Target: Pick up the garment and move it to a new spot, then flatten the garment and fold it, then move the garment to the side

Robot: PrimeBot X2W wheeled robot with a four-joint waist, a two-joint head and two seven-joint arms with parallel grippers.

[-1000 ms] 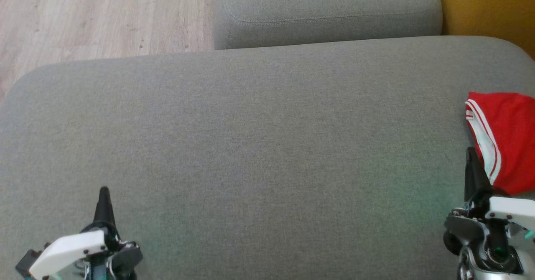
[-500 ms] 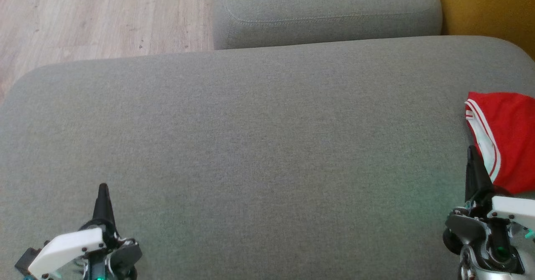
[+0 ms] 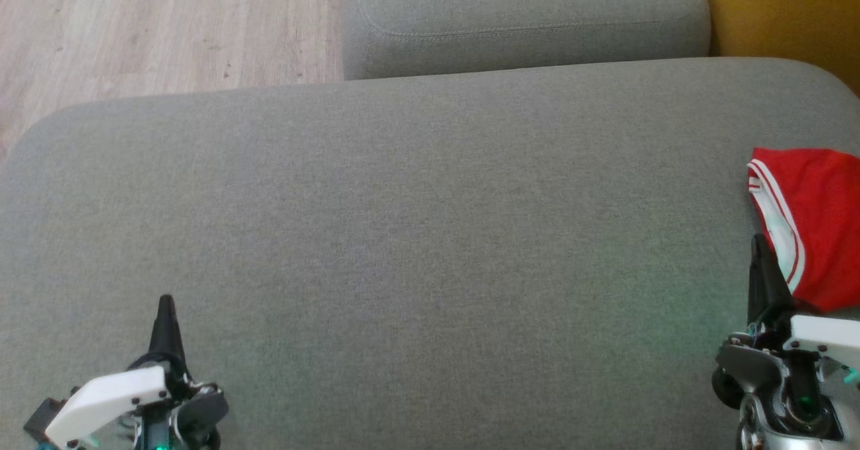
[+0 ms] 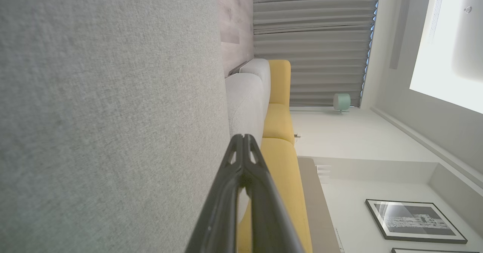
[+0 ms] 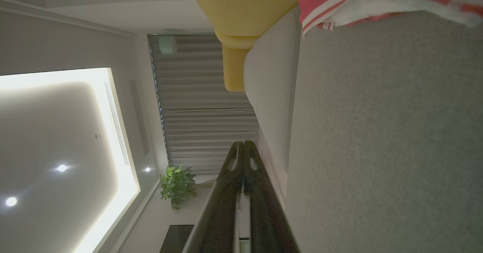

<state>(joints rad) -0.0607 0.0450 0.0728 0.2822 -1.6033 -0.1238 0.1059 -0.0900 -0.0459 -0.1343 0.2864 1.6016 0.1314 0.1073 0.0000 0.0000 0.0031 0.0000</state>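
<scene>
Garment [image 3: 816,225] lies on cushion [image 3: 430,235], beside right hand [image 3: 757,242]

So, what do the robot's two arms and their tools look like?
Both tools, left tool and right tool, are two long dark fingers tapering to slotted tips. Behind each sits a white angular cover with small screws, over grey-black metal parts; a green light glows there.

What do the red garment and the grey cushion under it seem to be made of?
The red garment: thin, soft cloth, possibly a smooth sports synthetic; it lies in limp folds and has white striped trim. The grey cushion: coarse woven upholstery with a matte finish; a fine speckled weave shows up close.
</scene>
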